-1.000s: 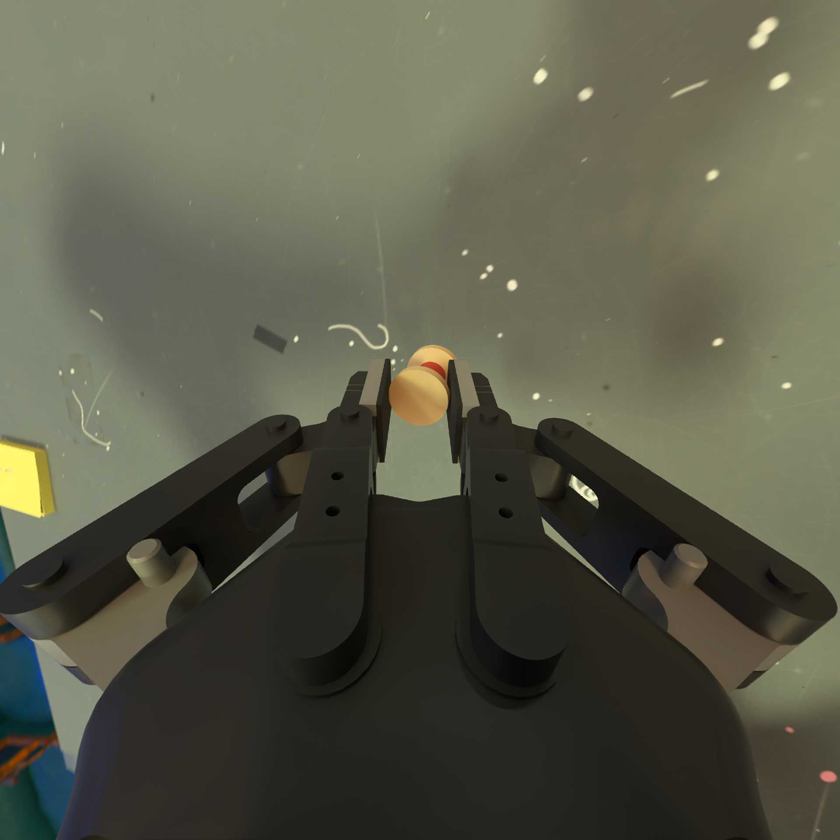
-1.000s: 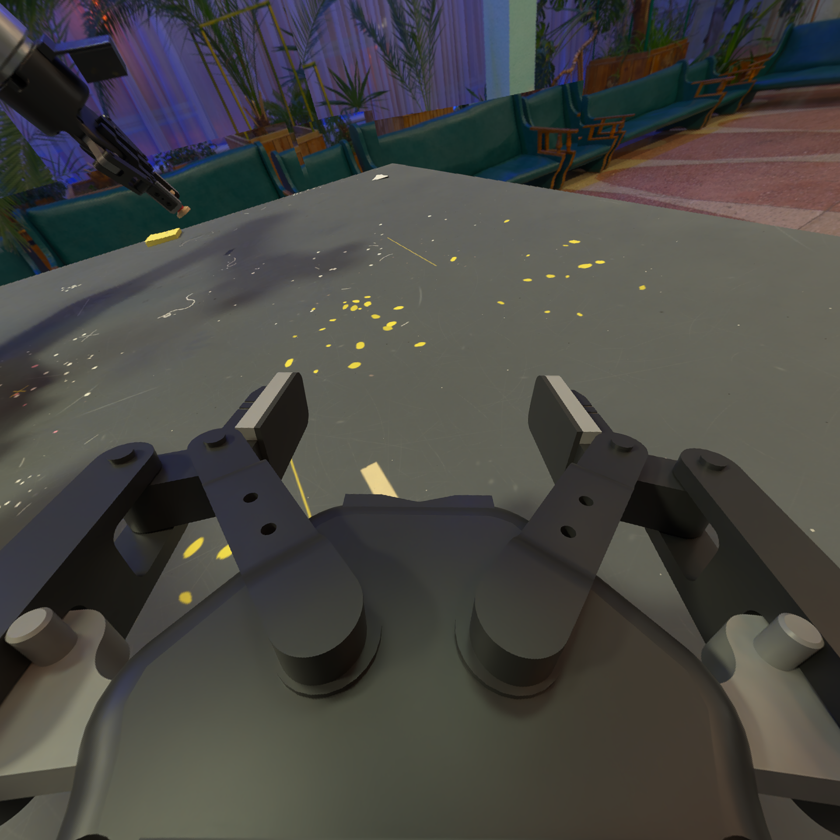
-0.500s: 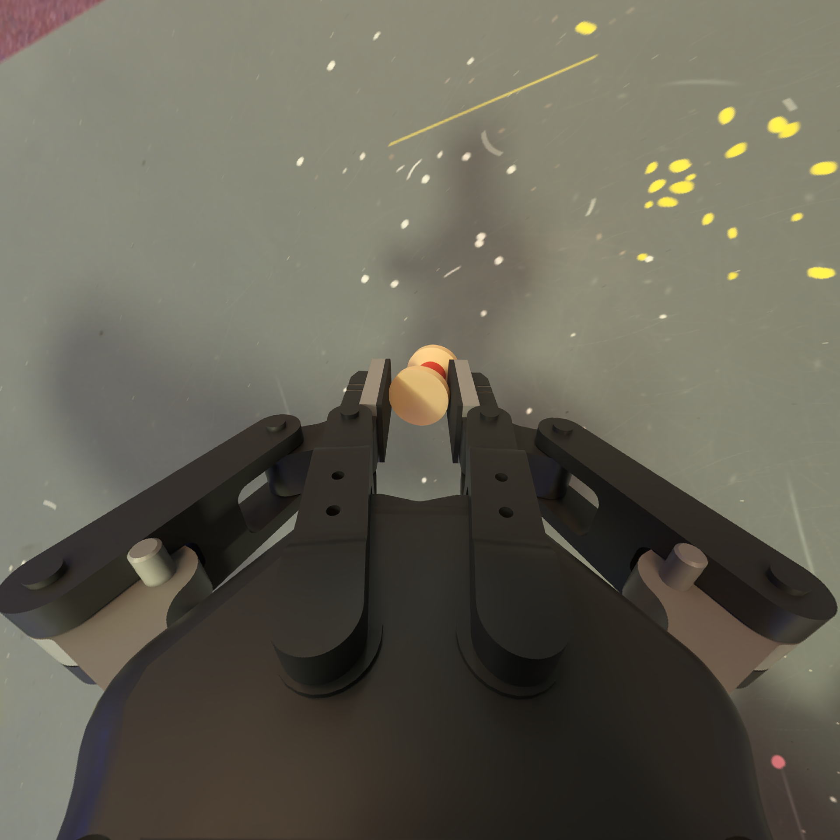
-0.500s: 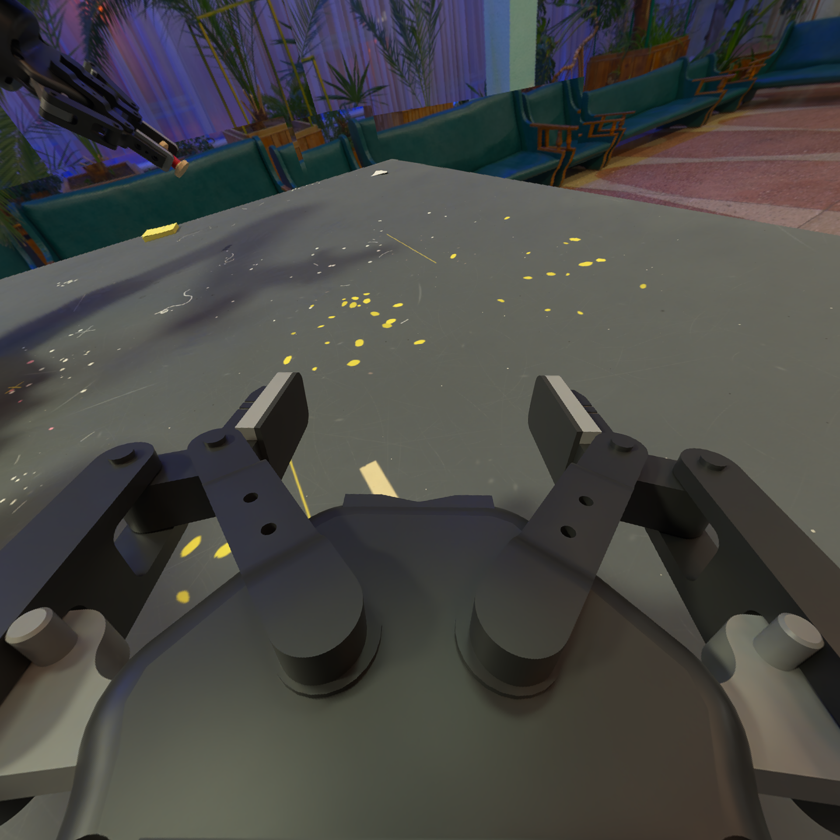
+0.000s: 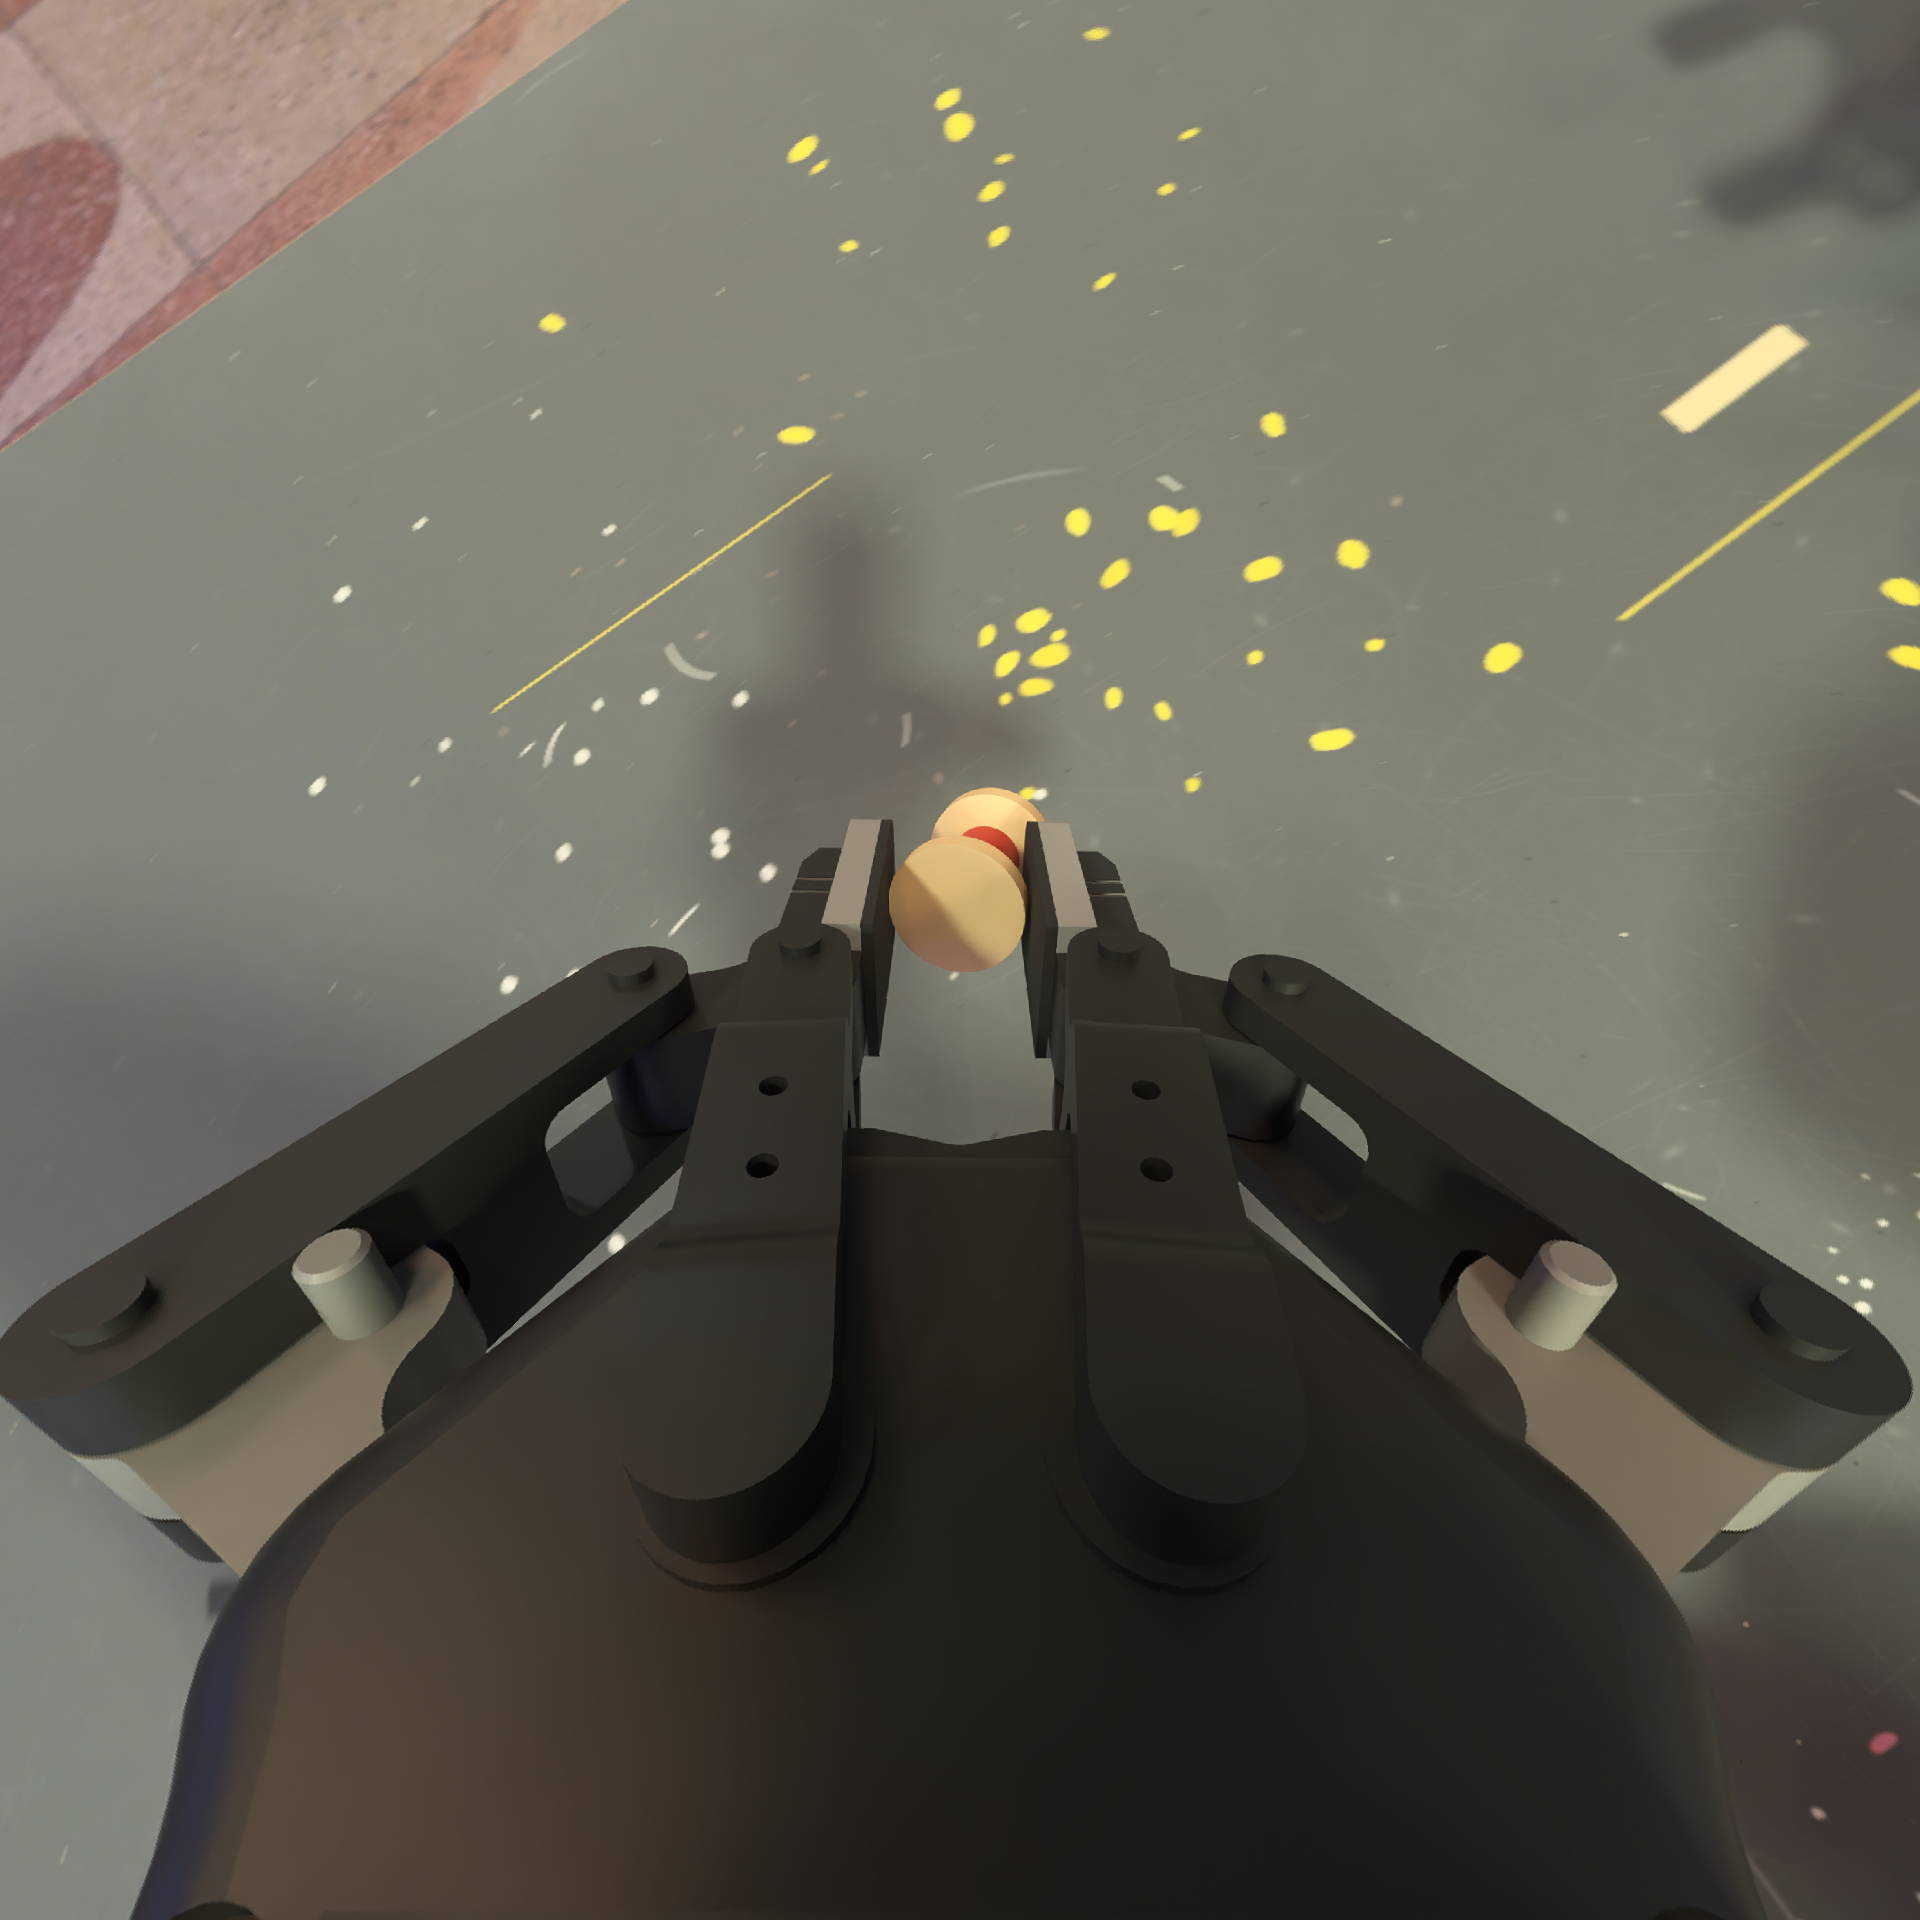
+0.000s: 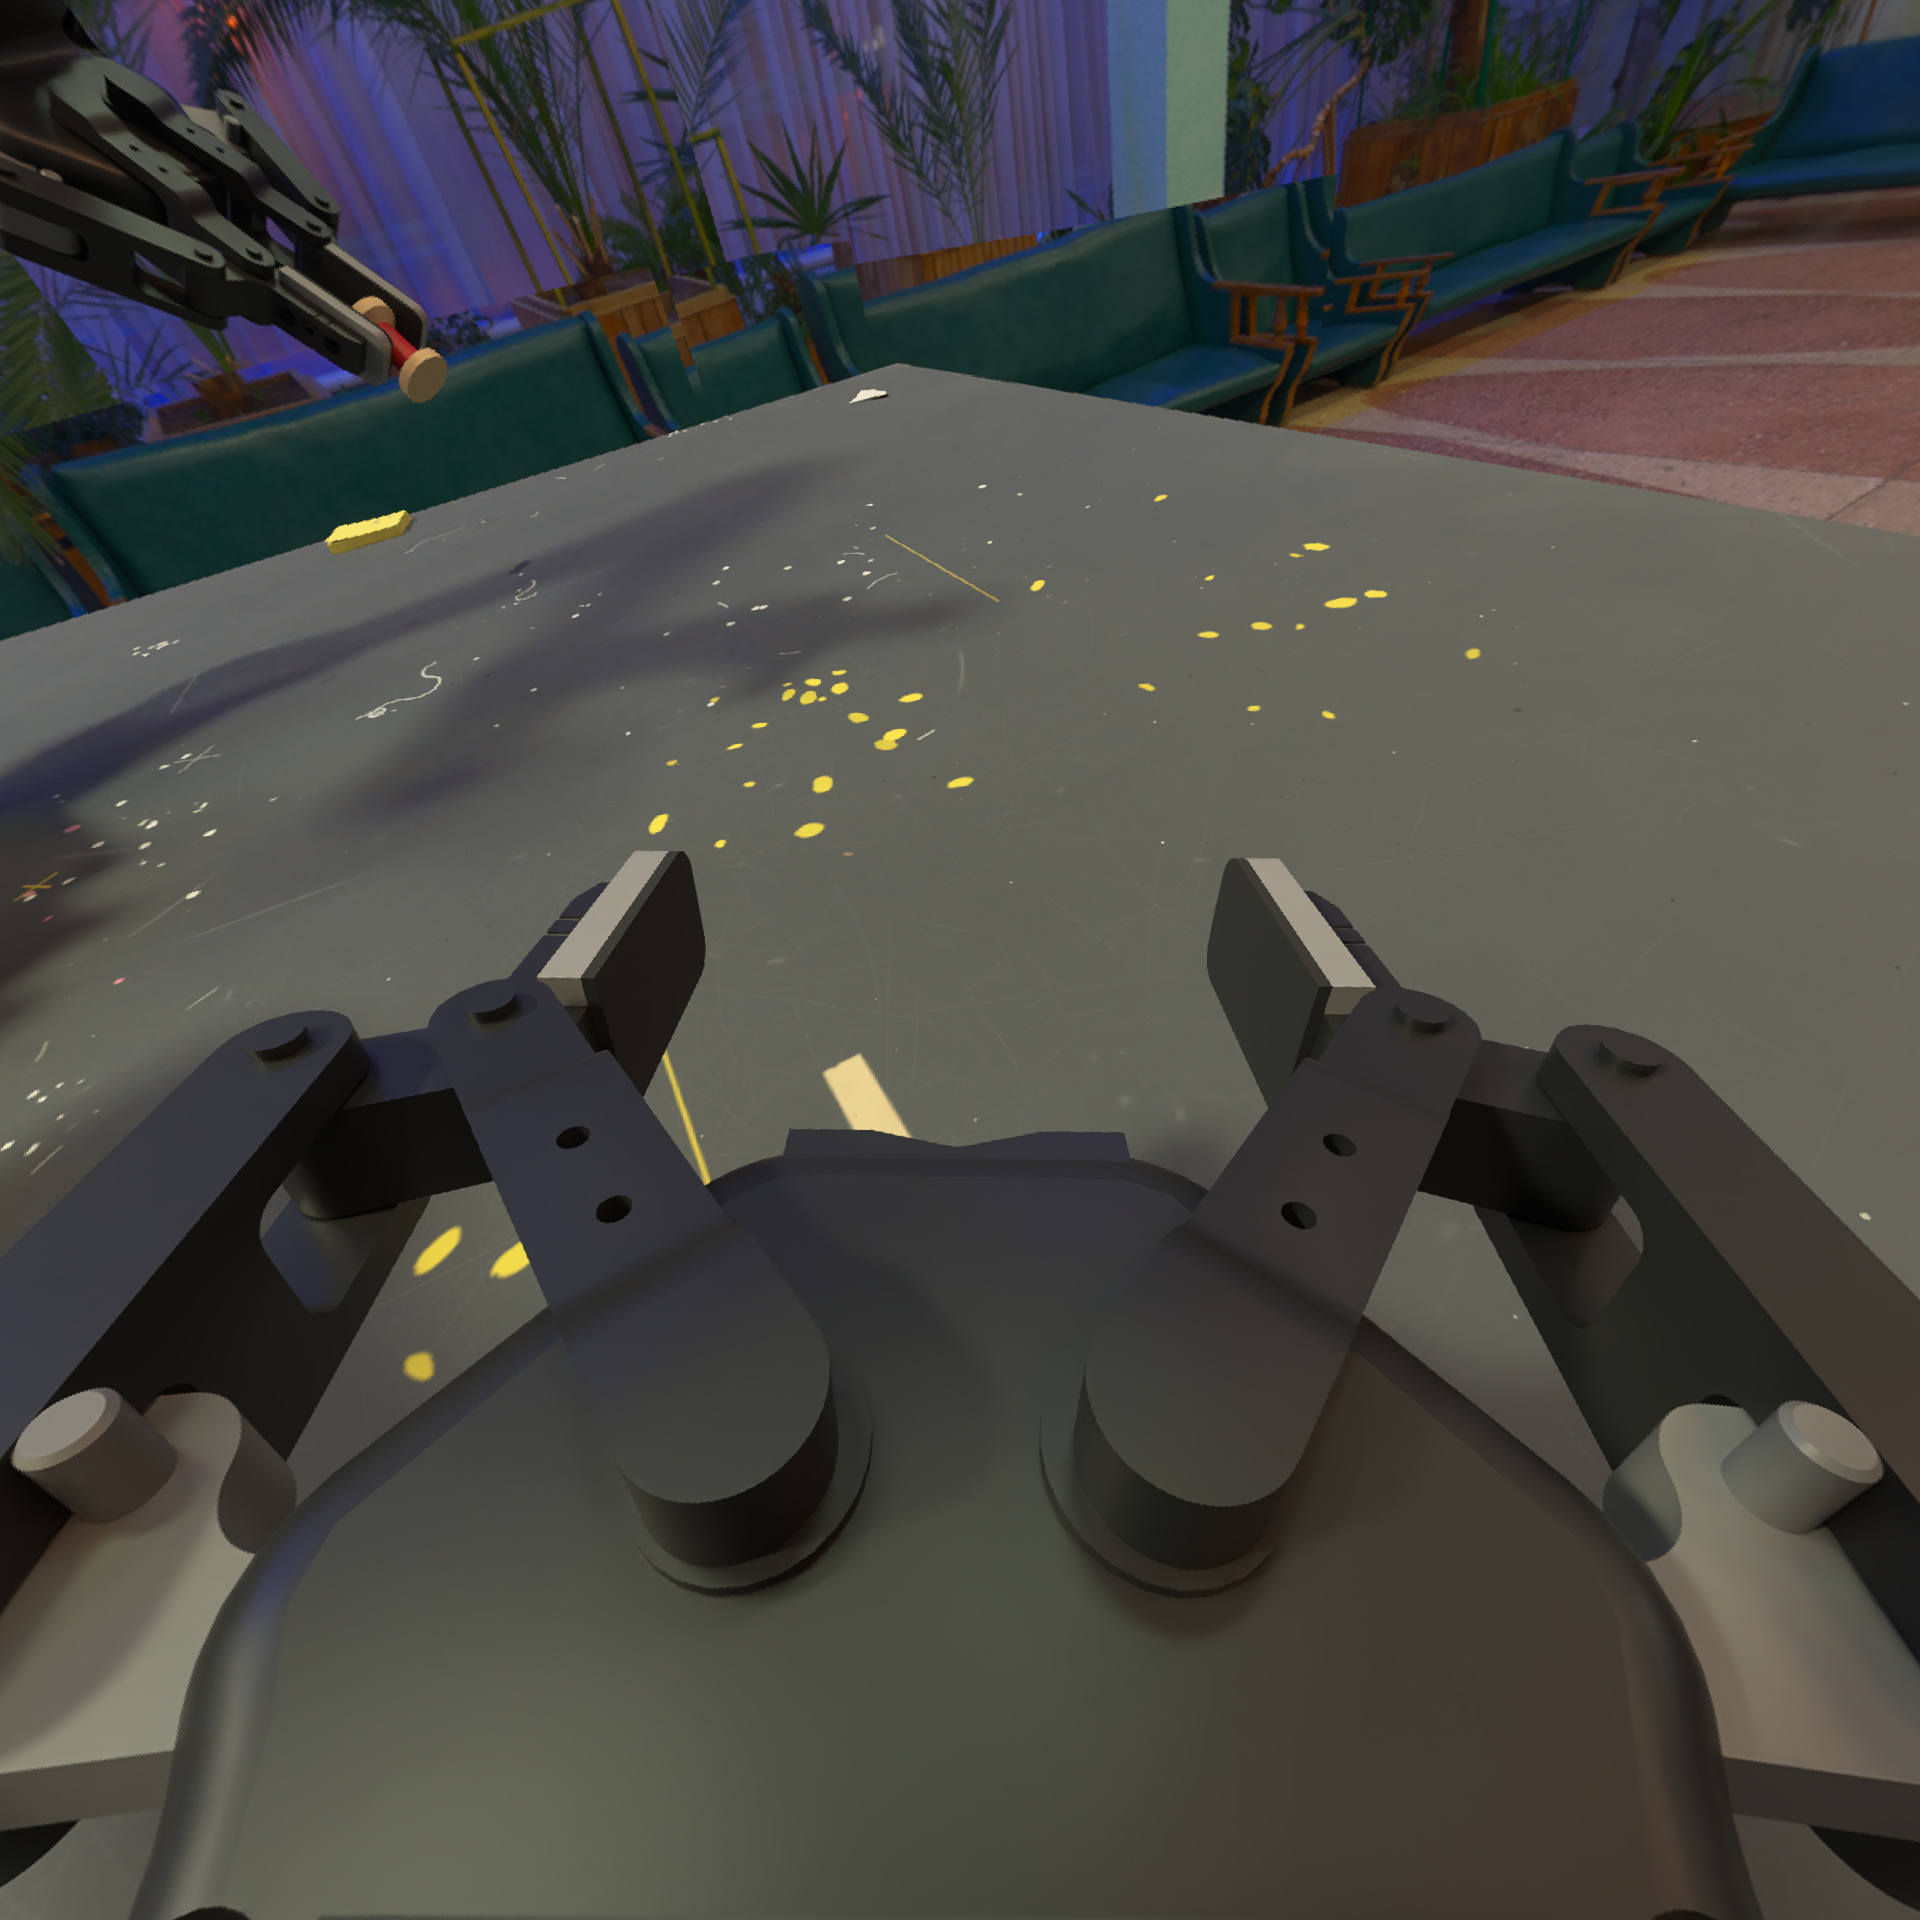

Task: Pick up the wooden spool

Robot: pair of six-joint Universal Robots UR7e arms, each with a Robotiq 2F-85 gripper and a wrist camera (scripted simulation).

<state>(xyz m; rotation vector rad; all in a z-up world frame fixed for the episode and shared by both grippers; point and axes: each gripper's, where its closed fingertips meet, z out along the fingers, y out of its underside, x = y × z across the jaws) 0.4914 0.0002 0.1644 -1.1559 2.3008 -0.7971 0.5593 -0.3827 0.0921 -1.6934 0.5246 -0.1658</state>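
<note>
The wooden spool (image 5: 956, 902) is pale wood with round end discs and a red core. My left gripper (image 5: 958, 883) is shut on it, the pads pressing the middle, and holds it high above the grey table (image 5: 416, 582). In the right wrist view the left gripper shows far off at the upper left with the spool (image 6: 407, 353) in its tips, well clear of the table. My right gripper (image 6: 956, 935) is open and empty, low over the table (image 6: 1455, 883).
A yellow block (image 6: 368, 530) lies near the table's far edge. A pale strip (image 5: 1733, 378) is on the table surface. The table edge and red floor (image 5: 156, 156) show at the upper left. Green benches (image 6: 1039, 301) stand beyond the table.
My left gripper has risen and swung with the spool still in it; the table below has shifted and its edge has come into view. The right gripper has not moved.
</note>
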